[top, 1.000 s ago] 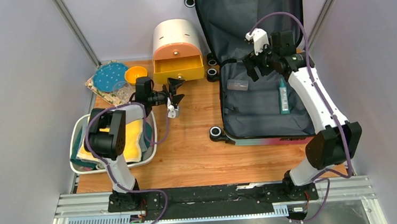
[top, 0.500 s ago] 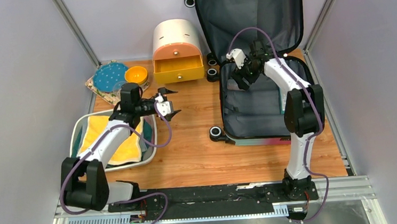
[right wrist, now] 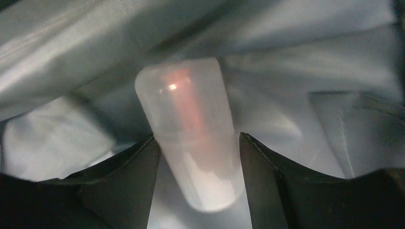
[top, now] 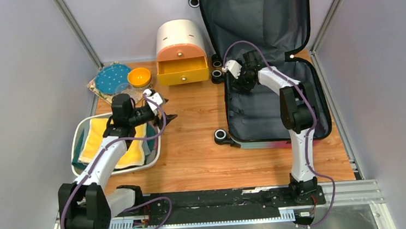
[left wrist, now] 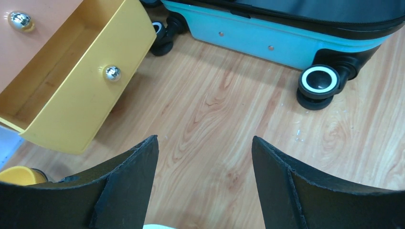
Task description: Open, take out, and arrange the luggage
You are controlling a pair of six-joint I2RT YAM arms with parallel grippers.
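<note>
Got luggage point(top: 261, 115) lying open on right side of table point(top: 192, 142), lid standing upright at far side. See right gripper point(right wrist: 198, 143) down in lower shell's far-left corner, closing around frosted case point(right wrist: 188, 109) on grey lining. See left gripper point(left wrist: 204, 145) spread wide, holding nothing, above bare wood near yellow drawer point(left wrist: 71, 86), left of luggage.

1. A wooden table point(left wrist: 215, 119) lies under my left jaws, its pale grain running ahead.
2. Ahead and slightly to the right of my left jaws stands a cream cabinet point(top: 179, 37). Its yellow drawer point(left wrist: 81, 109) is open, and light glints on the knob point(left wrist: 112, 72).
3. Grey walls point(top: 17, 80) stand left of my left jaws, right of my right jaws and beyond both, with metal posts point(top: 76, 30) in the far corners.
4. A metal rail point(top: 82, 211) runs along the near edge, behind both.
</note>
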